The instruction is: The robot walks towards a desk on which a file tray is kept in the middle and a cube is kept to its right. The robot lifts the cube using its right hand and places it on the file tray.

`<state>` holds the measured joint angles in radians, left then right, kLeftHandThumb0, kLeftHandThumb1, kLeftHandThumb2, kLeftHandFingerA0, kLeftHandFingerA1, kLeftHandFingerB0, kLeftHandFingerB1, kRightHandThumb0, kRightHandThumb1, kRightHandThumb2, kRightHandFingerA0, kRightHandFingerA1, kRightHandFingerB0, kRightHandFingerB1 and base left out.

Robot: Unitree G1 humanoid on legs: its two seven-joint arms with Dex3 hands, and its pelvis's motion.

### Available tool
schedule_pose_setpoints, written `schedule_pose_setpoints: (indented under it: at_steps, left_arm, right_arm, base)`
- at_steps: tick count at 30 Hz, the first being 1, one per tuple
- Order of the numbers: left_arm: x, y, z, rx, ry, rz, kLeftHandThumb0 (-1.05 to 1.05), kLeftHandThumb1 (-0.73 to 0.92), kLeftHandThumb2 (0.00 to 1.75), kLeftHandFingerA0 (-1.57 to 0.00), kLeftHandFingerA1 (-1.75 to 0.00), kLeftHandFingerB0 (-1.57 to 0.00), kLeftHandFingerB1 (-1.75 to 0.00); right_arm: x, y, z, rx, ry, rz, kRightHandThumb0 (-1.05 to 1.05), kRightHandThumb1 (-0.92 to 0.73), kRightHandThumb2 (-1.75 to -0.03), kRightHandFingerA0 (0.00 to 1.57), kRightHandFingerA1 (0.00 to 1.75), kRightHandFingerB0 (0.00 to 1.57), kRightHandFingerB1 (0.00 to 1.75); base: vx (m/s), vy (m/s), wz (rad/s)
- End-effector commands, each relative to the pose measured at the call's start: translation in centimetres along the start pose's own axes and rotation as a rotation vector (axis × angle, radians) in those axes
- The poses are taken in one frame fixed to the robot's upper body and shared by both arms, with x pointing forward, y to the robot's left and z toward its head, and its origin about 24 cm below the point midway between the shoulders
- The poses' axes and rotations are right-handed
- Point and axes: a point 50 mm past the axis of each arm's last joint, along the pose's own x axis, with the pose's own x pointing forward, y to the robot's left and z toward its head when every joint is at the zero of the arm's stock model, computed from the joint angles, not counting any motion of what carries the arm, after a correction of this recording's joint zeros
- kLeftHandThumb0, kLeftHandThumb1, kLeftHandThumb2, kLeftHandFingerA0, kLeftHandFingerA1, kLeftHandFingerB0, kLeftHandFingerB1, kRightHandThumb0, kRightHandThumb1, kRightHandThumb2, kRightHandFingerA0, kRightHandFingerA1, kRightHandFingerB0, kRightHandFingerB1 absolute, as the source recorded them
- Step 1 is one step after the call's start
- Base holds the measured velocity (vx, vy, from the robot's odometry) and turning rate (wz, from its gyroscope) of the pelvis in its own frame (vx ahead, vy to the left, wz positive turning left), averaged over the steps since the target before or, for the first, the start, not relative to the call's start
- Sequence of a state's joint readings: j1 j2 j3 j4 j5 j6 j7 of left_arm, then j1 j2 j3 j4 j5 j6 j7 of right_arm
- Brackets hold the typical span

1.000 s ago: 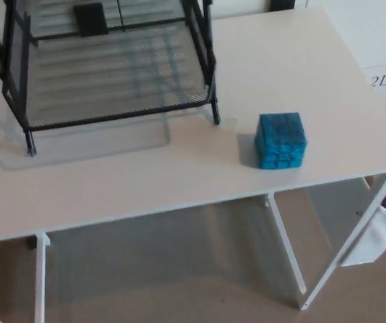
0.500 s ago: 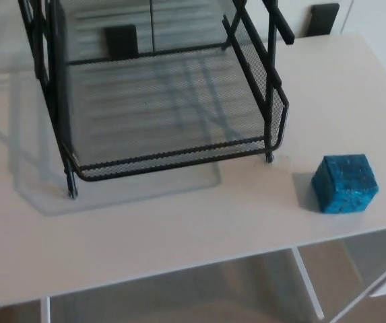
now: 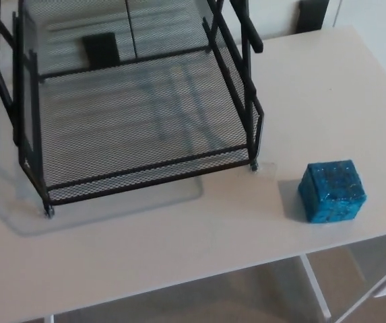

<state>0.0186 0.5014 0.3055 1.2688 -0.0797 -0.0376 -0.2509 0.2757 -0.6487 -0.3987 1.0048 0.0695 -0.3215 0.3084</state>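
A pale white bench [image 3: 327,87] fills most of the view, its front edge running across the bottom. A black wire-mesh file tray [image 3: 145,176] stands on thin feet over its left and middle part. A blue cube [image 3: 332,191] sits on the bare top right of the tray, near its front corner foot but apart from it, close to the bench's front edge

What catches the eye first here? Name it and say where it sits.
The bright blue cube sits alone near the front right edge of the white desk. Next comes the black mesh file tray, filling the upper left and standing apart from the cube.
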Motion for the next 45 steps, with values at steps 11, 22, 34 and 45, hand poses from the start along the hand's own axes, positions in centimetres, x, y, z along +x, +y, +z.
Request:
schedule_pose_setpoints:
  at_steps: [11, 22, 34, 45]
  left_arm:
    - [-0.2, 1.1, -0.3, -0.062, 0.021, 0.072, -0.78, 0.75, 1.66, -0.16, -0.96, 0.00, -0.88]
    - [-0.3, 1.2, -0.6, -0.039, 0.031, 0.072, -0.80, 0.75, 1.68, -0.13, -0.95, 0.00, -0.88]
    - [-0.6, 1.4, -1.1, -0.188, -0.003, 0.034, -1.03, 0.54, 1.54, -0.12, -1.00, -0.08, -0.91]
    - [-0.6, 1.7, -1.4, -0.119, 0.026, 0.084, -0.77, 0.71, 1.62, -0.52, -1.12, -0.17, -0.93]
  right_arm:
    - [-0.2, -0.9, 0.7, -0.033, -0.035, -0.071, -0.72, -0.53, -0.86, 0.28, 0.48, 0.05, 0.29]
    - [0.3, -2.9, 3.2, 0.067, -0.139, -0.131, -0.66, -0.63, -0.62, 0.11, 0.32, 0.06, 0.21]
    - [-3.2, -4.7, 25.4, -0.052, -0.867, -0.214, -0.67, -0.63, -0.59, 0.21, 0.45, 0.00, 0.24]
    - [-6.1, 3.2, 33.1, -0.614, -0.933, 0.169, -0.76, -0.42, -0.77, 0.08, 0.24, 0.08, 0.10]
  base:
    - [-0.02, 0.104, 0.07]
    - [0.02, -0.022, 0.03]
    - [0.00, 0.000, 0.00]
    - [0.00, 0.000, 0.00]
